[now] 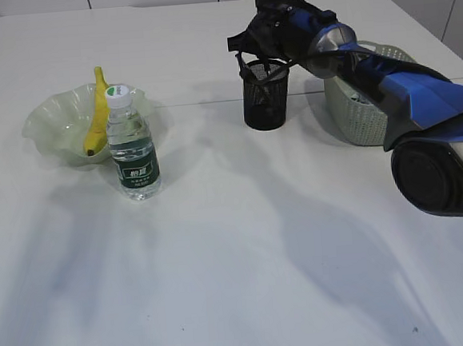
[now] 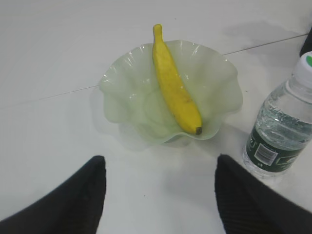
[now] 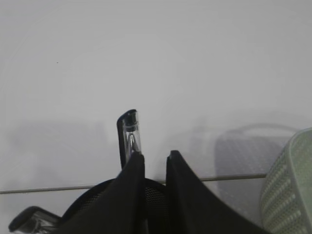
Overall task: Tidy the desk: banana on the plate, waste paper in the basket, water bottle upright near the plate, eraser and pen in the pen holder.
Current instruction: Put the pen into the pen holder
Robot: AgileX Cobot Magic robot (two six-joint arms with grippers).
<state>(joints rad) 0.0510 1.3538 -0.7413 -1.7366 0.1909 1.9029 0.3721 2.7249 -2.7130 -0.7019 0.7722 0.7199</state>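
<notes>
A white table carries a nearly tidied desk scene, seen from a slanting exterior camera. At about ten o'clock from the table's middle sits a pale green, wavy-rimmed plate, and the banana lies across it, stem pointing away from the camera and dark tip toward the near rim. Just beside the plate, at its four o'clock, the water bottle stands upright with its white cap on and its green label facing the camera. At roughly one o'clock from the table's middle stands the black mesh pen holder, and at its three o'clock, close by, is the light woven basket, partly hidden by the blue and black right arm. The right gripper hovers over the pen holder's mouth; in the right wrist view its two dark fingers stand only slightly apart, with the clear-barrelled, black-clipped pen rising at the tip of the left finger, and whether the jaws clamp it or merely touch it cannot be told. The eraser cannot be made out, and the basket's contents are hidden. The left gripper hangs at the nine o'clock side of the plate, jaws wide apart and empty, with the bottle at its three o'clock.
</notes>
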